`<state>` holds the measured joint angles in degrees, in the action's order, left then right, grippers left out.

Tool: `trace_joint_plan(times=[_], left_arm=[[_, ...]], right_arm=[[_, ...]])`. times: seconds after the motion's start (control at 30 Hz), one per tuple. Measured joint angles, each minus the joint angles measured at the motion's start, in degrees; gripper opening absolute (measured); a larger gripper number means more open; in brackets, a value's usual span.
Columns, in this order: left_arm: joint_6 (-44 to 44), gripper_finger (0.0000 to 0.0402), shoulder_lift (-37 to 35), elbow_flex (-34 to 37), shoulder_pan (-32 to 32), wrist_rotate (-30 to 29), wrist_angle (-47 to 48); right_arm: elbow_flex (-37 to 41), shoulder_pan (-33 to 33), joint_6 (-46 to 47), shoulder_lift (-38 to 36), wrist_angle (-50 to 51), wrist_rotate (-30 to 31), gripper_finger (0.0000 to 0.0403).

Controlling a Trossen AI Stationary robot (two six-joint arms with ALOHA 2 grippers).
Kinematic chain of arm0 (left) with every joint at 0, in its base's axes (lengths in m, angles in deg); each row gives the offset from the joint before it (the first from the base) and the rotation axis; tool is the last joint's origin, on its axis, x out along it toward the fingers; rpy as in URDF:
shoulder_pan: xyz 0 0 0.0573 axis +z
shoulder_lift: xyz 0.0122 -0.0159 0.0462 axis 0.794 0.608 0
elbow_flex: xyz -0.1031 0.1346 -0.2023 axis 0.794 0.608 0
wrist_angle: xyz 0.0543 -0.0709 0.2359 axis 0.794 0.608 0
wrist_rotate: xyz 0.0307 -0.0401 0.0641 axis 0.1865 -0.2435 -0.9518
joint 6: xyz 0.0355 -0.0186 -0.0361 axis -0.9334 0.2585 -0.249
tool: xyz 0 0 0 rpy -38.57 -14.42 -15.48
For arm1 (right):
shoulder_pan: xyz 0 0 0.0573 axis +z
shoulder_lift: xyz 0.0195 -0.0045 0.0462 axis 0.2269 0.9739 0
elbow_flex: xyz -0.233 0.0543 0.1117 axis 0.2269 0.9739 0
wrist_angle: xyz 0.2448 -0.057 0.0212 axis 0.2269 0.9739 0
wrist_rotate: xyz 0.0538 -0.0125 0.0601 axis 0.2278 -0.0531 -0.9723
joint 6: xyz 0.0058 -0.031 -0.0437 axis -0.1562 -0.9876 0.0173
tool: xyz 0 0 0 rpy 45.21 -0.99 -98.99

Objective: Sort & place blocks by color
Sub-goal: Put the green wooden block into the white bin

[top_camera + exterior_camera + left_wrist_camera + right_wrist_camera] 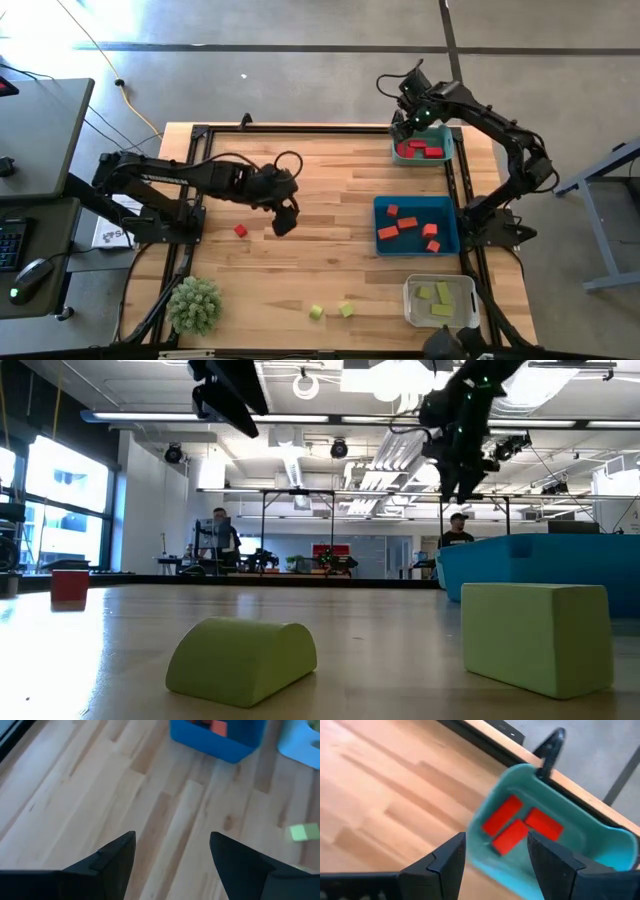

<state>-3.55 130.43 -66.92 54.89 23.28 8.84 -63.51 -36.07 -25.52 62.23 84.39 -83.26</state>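
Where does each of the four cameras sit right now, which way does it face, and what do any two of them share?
High view: above the table, looking straight down; both arms show, left gripper mid-table, right gripper over the teal bin.
Low view: at tabletop height, looking level past two yellow-green blocks; both arms hang from above.
Left wrist view: past its open fingers at bare wood and the blue bin.
Right wrist view: past its open fingers into the teal bin, red blocks inside.
Shared: the high view also shows both bins.
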Motion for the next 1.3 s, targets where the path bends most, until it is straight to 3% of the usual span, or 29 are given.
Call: trace_joint_plan(times=[0.33, 0.6, 1.03, 1.3], left_arm=[[-1.17, 0.0243, 0.59, -0.02, -8.36, -0.15, -1.42], [-4.08, 0.0243, 3.04, -0.12, -14.75, -0.15, -9.57], [-8.69, 0.0243, 14.56, 0.07, -23.76, -2.95, -17.01], [-11.52, 0.0243, 21.95, 0.07, -28.43, -3.58, -24.0]], right_arm=[[-6.03, 11.04, 7.38, -0.04, 3.3, 0.37, 0.02], [-6.95, 17.88, 15.06, -0.04, 3.72, 0.41, 0.02], [-6.95, 27.46, 26.66, -0.07, 3.47, 1.01, 0.02], [-6.95, 31.48, 29.88, -0.07, 3.61, 4.8, 0.02]])
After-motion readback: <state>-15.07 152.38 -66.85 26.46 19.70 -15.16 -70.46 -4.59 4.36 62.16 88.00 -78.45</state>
